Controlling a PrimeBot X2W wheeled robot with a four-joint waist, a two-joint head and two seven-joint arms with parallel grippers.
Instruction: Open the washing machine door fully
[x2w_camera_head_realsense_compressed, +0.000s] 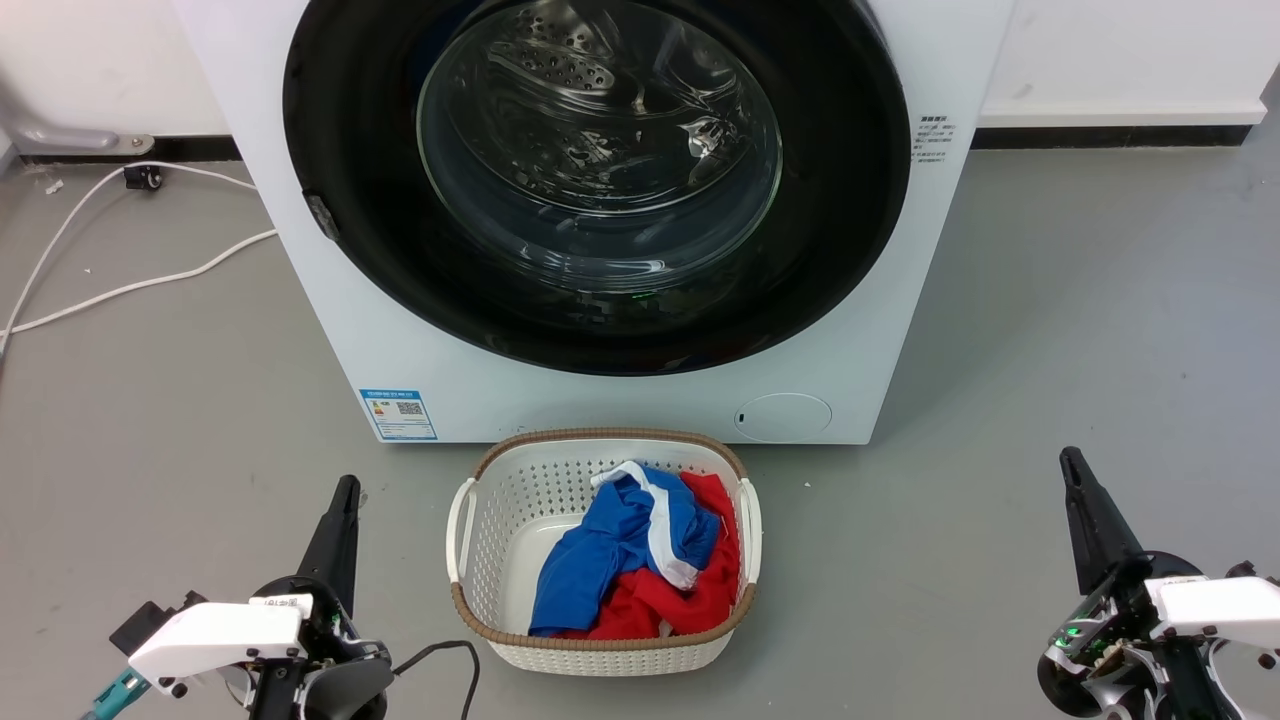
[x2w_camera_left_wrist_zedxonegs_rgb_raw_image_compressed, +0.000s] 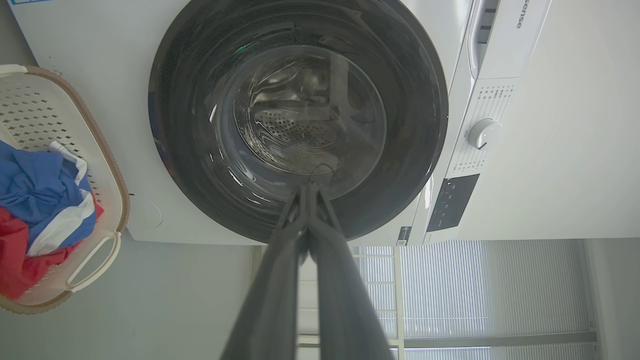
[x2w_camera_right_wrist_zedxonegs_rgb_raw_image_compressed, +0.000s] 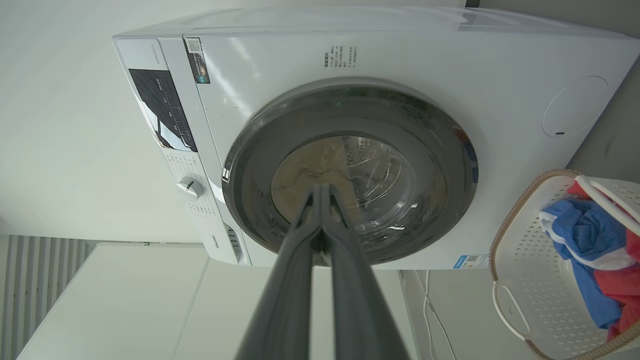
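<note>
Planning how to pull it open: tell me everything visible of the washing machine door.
The washing machine door is a large round disc, glossy black, with a bulging clear glass window at its centre that shows the perforated steel drum. It looks shut, flat against the white washing machine. A small grey fitting sits on its edge at the head view's left. Nothing touches it; the left hand and right hand hover apart from it.

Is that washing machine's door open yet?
No, the door sits shut, its black ring flush against the white front of the washer.
</note>
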